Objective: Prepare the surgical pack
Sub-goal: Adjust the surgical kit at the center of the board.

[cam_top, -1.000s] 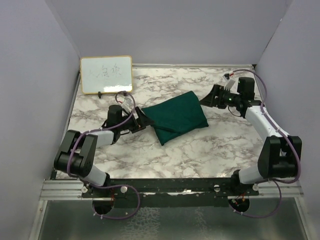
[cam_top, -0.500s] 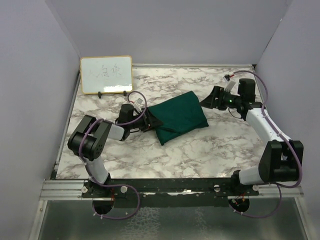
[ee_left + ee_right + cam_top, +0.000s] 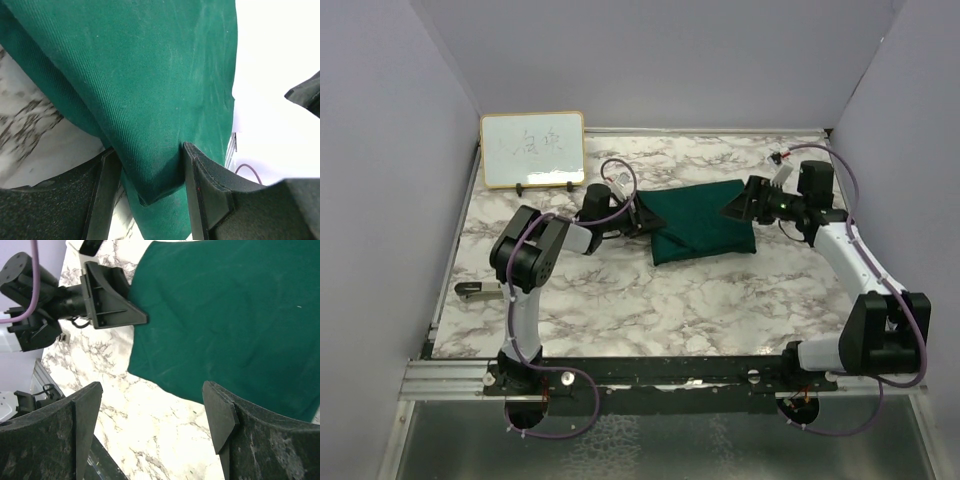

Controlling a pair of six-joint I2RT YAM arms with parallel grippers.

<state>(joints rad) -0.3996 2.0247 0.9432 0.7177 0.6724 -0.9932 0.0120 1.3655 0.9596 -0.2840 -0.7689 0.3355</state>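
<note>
The surgical pack (image 3: 705,222) is a folded dark green fabric bundle lying on the marble table toward the back. Tray, instruments and gauze are hidden. My left gripper (image 3: 642,217) reaches in from the left and is closing on the bundle's left corner. In the left wrist view a fold of the green cloth (image 3: 150,75) fills the gap between the left gripper's (image 3: 145,160) two fingers. My right gripper (image 3: 738,207) hovers at the bundle's right edge, open and empty. In the right wrist view the right gripper (image 3: 155,410) frames bare marble, with the pack (image 3: 240,315) just beyond.
A wood-framed whiteboard (image 3: 532,150) leans at the back left corner. A small grey object (image 3: 480,291) lies near the table's left edge. Lilac walls close in the table on three sides. The marble table (image 3: 700,300) shows bare between the bundle and the arm bases.
The left arm has swung toward the back and right, its jaws closing on the bundle's corner. The bundle has shifted right and turned square to the table. The right gripper has barely moved.
</note>
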